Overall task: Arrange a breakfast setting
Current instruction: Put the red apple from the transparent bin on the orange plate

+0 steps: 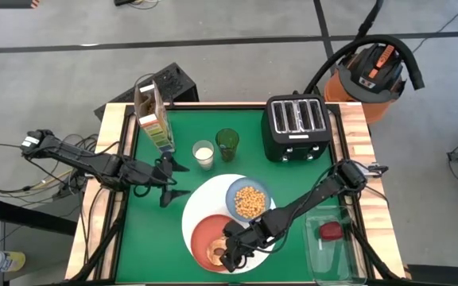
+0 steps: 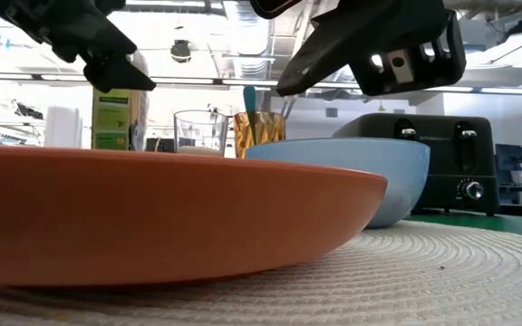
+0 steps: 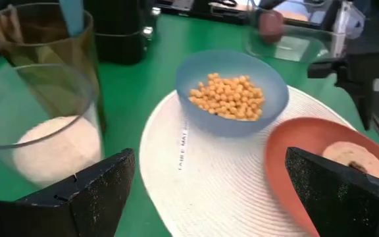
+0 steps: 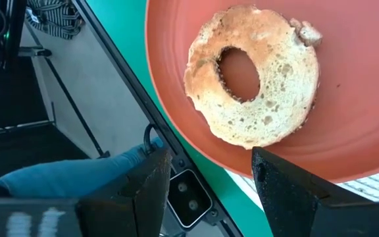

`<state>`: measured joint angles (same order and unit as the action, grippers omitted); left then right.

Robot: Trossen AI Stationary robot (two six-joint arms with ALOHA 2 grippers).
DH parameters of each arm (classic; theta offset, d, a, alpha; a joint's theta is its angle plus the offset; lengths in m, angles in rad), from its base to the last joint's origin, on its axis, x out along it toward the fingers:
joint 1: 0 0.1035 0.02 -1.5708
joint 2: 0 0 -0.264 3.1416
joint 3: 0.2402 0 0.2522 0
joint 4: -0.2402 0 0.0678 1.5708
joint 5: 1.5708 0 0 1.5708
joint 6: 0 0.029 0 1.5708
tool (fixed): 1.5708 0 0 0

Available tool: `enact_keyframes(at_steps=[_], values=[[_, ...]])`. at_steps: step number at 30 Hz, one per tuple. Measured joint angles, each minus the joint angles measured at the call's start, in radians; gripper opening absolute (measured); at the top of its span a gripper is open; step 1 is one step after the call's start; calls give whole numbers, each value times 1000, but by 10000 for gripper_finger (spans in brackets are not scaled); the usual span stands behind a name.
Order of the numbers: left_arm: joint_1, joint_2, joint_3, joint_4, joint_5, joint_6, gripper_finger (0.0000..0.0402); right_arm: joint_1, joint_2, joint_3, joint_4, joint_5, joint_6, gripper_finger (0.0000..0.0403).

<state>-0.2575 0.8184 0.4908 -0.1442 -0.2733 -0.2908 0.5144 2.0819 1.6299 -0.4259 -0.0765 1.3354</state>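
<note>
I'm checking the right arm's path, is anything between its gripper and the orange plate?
Nothing visible. The right gripper hangs open just above the orange plate, over the bagel half lying on it.

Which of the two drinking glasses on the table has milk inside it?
The clear glass holds the milk. It stands beside the cereal box. The other, a green glass nearer the toaster, holds a blue-handled utensil instead.
</note>
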Motion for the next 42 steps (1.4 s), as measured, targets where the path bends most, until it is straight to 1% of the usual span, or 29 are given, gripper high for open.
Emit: enact_keyframes(at_steps=[4,7,10,14,17,19,25,27,31,35,39,42], values=[[-20,-29,0,-18,35,89,378,0,0,0,0,0,0,235],[-47,-72,0,-24,16,127,378,3,0,0,1,0,0,235],[-75,-123,-7,-49,-23,160,378,8,0,0,0,1,4,235],[-113,-215,-77,-48,-73,155,378,10,0,0,1,2,19,235],[-139,-292,-135,-20,-66,142,378,9,0,0,0,2,24,235],[-152,-333,-151,-15,-53,140,378,9,0,0,1,2,30,235],[-190,-425,-235,-10,-37,147,378,-5,0,0,13,2,29,235],[-201,-450,-276,39,-36,138,378,-8,0,0,14,3,29,235],[-215,-486,-349,171,-37,145,378,-13,0,0,14,4,29,235],[-215,-502,-396,181,-64,146,378,-14,0,0,14,3,26,235],[-215,-505,-440,176,-101,106,378,-14,0,0,15,2,26,235],[-215,-505,-455,183,-106,87,378,-14,0,0,13,1,18,235]])
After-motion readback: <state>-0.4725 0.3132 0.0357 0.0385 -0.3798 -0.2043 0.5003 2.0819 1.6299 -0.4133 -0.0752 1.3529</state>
